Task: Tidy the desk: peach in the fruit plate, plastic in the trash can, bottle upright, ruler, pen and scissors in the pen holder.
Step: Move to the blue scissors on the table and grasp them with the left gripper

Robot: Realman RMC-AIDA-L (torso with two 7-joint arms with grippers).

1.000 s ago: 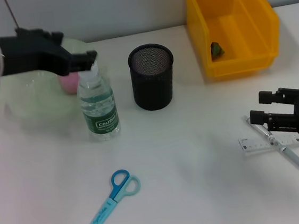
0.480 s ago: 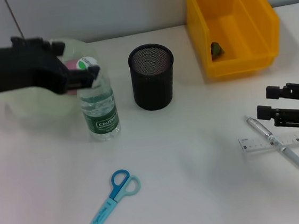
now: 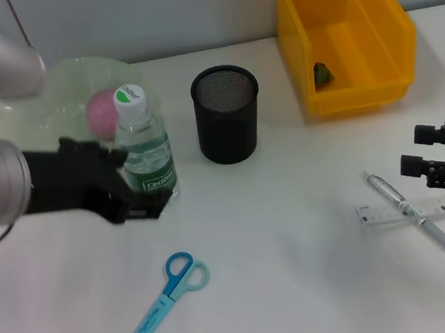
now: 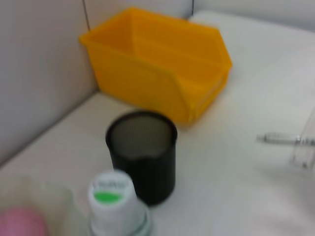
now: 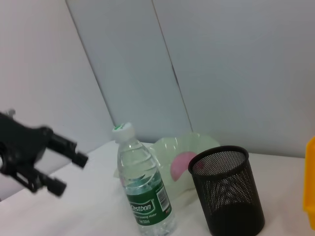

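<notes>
Two end effectors, both with fingers apart: left (image 3: 134, 196) beside upright bottle (image 3: 144, 149); right (image 3: 432, 154) above ruler (image 3: 418, 209).

In the head view, the bottle (image 3: 144, 148) stands upright left of centre on the counter (image 3: 295, 254), with the plate (image 3: 64, 96) holding the peach (image 3: 101, 113) behind it at upper left. The pen holder (image 3: 226, 113) stands just right of the bottle; the bin (image 3: 344, 38) fills the upper right. The scissors (image 3: 166, 299) lie at lower centre-left. At lower right the pen (image 3: 415, 215) lies crossed over the ruler (image 3: 418, 210).
</notes>
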